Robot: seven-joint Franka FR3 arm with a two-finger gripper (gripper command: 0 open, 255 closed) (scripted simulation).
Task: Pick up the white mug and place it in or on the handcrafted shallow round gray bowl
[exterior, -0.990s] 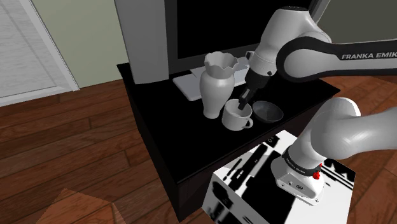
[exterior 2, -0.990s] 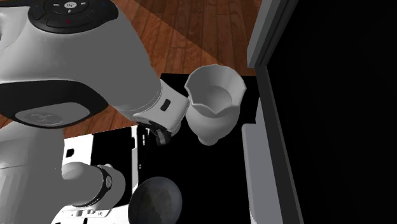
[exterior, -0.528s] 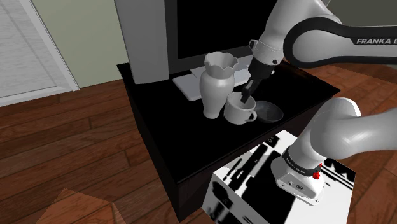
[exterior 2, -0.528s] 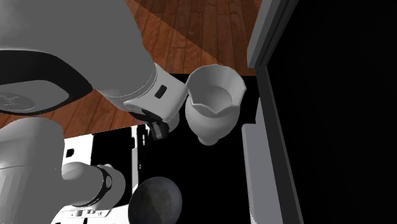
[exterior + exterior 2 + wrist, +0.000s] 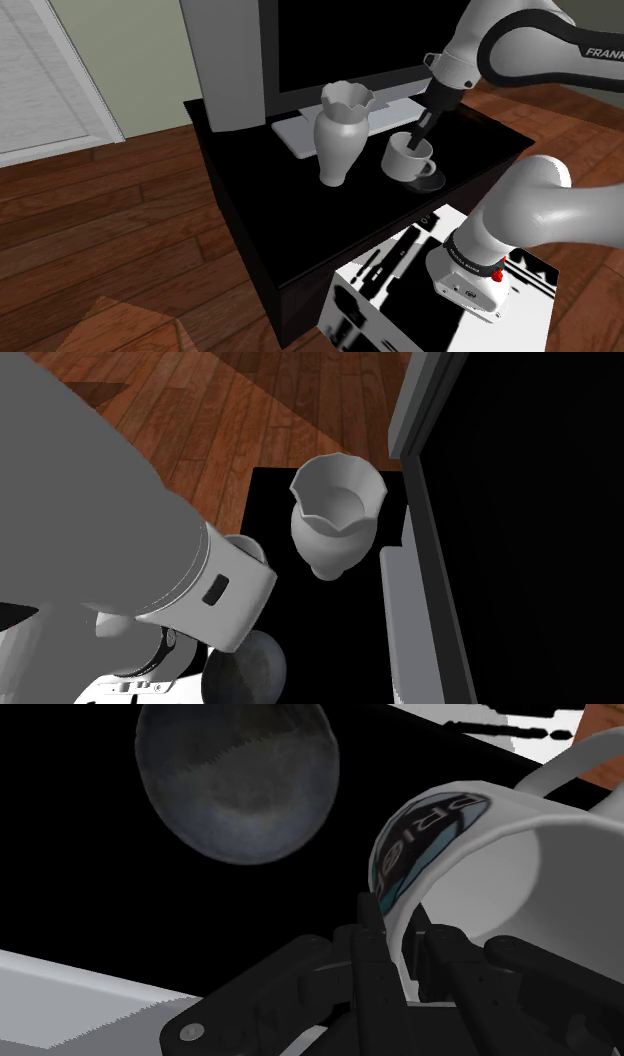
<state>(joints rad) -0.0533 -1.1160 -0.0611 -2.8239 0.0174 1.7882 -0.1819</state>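
Clasped the white mug (image 5: 406, 160) by its wall in the gripper (image 5: 397, 929). Held it beside the gray bowl (image 5: 238, 779), near the vase (image 5: 341, 130).

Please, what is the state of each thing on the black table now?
white mug: upright, held by its rim.
gripper: shut on the mug's wall.
gray bowl: empty, right side up.
white vase: standing upright, untouched.
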